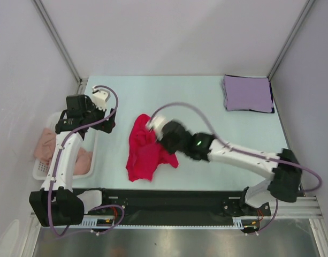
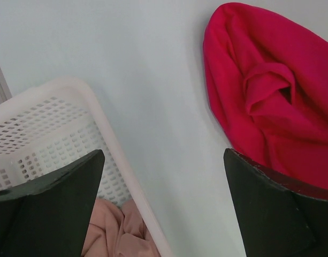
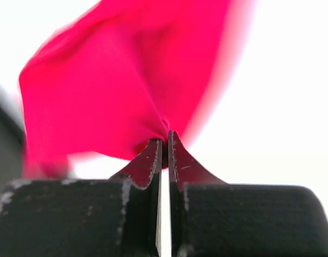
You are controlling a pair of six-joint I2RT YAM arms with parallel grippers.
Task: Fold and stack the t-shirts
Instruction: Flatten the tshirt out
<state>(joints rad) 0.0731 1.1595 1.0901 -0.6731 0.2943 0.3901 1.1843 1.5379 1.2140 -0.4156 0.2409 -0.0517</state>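
The crimson-red t-shirt [image 1: 144,151] lies crumpled mid-table, partly lifted at its upper right. My right gripper [image 1: 153,128] is shut on a pinch of the red t-shirt [image 3: 126,80], which bunches at the fingertips [image 3: 155,147]. The pale lavender t-shirt [image 1: 248,93] lies folded square at the far right. My left gripper [image 1: 102,115] is open and empty, hovering between the basket rim and the red t-shirt [image 2: 265,91]; its fingers [image 2: 51,203] straddle bare table.
A white plastic mesh basket [image 1: 40,170] stands at the left edge with pinkish cloth [image 1: 46,142] in it; the basket [image 2: 102,126] and the pink cloth [image 2: 113,230] also show in the left wrist view. Grey walls enclose the table. A black rail [image 1: 174,206] runs along the near edge.
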